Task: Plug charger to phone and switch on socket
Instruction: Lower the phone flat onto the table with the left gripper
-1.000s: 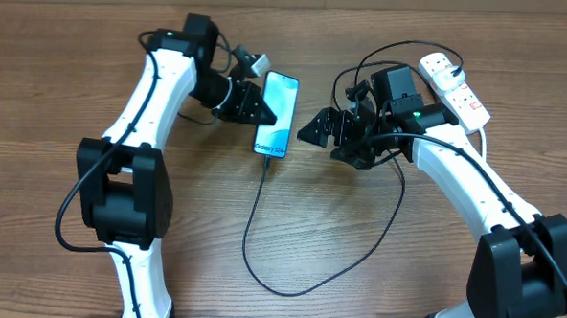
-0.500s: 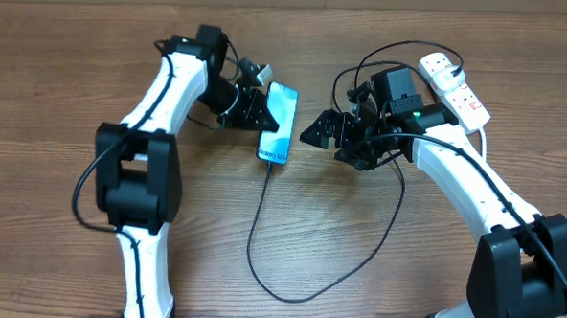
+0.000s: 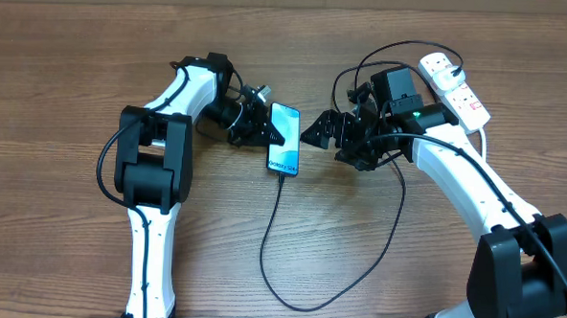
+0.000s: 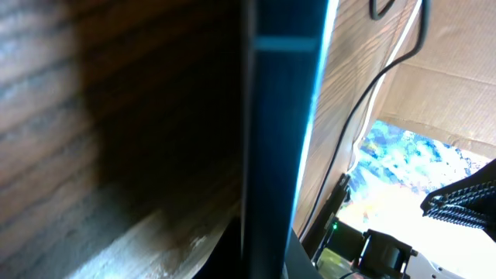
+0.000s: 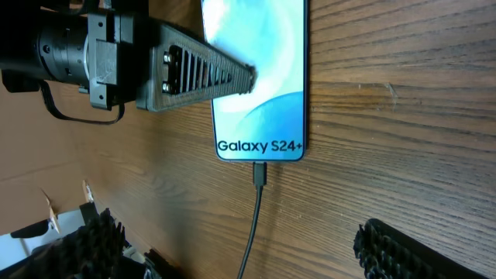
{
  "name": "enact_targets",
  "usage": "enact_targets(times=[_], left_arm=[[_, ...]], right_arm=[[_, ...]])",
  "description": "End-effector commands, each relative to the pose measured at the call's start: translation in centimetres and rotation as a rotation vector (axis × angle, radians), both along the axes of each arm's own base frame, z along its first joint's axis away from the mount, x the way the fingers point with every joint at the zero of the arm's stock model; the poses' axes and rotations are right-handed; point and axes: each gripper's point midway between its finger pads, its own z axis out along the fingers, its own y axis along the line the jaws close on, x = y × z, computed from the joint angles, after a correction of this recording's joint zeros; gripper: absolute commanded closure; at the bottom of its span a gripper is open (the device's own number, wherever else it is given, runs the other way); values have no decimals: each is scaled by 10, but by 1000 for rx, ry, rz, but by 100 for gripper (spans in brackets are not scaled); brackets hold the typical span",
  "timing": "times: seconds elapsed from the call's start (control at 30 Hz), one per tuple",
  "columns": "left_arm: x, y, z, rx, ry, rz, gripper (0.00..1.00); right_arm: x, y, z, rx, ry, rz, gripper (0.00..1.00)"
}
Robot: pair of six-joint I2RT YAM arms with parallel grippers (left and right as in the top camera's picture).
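Your left hand (image 3: 268,130) is clamped shut on the slim teal-screened Galaxy smartphone (image 3: 283,140), which lies on the brown wooden bench (image 3: 67,63). Your right hand (image 3: 315,132) gapes wide and empty just beside it. The thin black charger cable (image 3: 272,235) is plugged into the phone's near end.

from my screen i see a light blue and white swirly phone (image 5: 271,116), black charger cable (image 5: 253,217), white socket (image 3: 454,90) with red marks, brown woodgrain table (image 3: 51,216).
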Motion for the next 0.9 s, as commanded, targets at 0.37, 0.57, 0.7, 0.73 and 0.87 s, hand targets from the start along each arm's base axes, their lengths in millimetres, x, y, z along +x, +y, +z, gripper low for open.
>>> enact_targets(times=[0.37, 0.57, 0.7, 0.73, 0.87], left_arm=[[18, 25, -16, 132, -18, 53, 65], [25, 54, -12, 238, -12, 74, 64], [28, 80, -3, 392, -25, 63, 64], [29, 84, 2, 416, -34, 61, 64], [40, 88, 39, 443, -106, 73, 64]], right_arm=[[2, -2, 1, -6, -7, -2, 3], [1, -3, 0, -8, 0, -1, 2], [2, -4, -1, -17, -3, -5, 0], [3, -6, -2, -31, -7, -11, 0], [6, -15, -9, -93, -13, -43, 0]])
